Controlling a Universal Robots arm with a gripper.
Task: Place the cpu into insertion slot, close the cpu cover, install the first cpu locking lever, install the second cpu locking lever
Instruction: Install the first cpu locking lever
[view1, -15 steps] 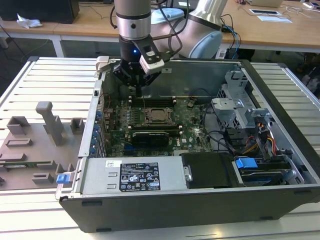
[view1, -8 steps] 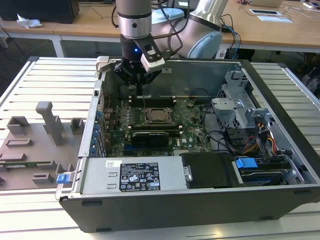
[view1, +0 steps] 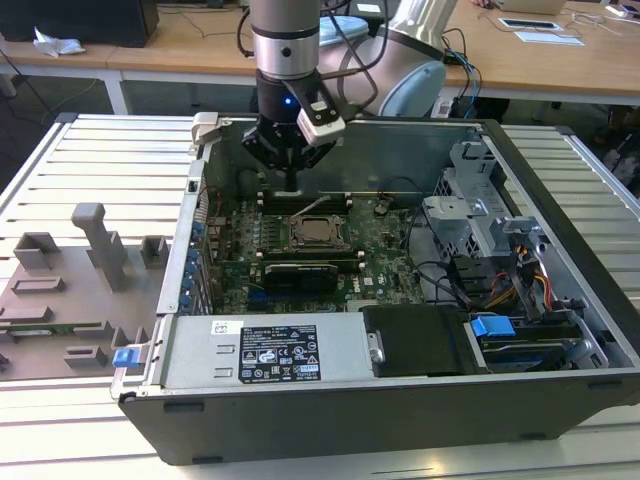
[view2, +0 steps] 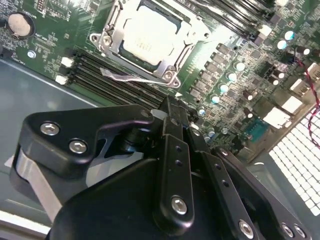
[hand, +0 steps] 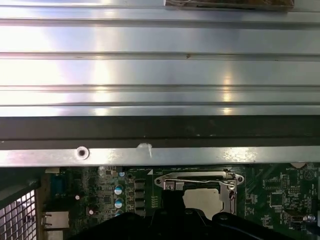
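The cpu (view2: 149, 36) lies flat in the insertion slot (view1: 316, 233) on the green board, its silvery top showing through the cut-out of the cpu cover (view2: 113, 44), which is folded down over it. A thin wire lever (view2: 131, 78) slants up from the socket's back-left corner, out over the memory slots; in the first wrist view a lever (hand: 196, 180) crosses one side of the socket. Whether the other is latched I cannot tell. My gripper (view1: 292, 186) hangs just behind the socket over the memory slots, a little above the board. Its black fingers (view2: 171, 116) are shut together on nothing.
The open computer case (view1: 520, 150) walls in the board. A labelled power supply (view1: 270, 352) sits at the front, and a drive cage (view1: 470, 215) with cables is at the exterior view's right. Grey fixtures (view1: 100, 240) stand on the slatted table at the exterior view's left.
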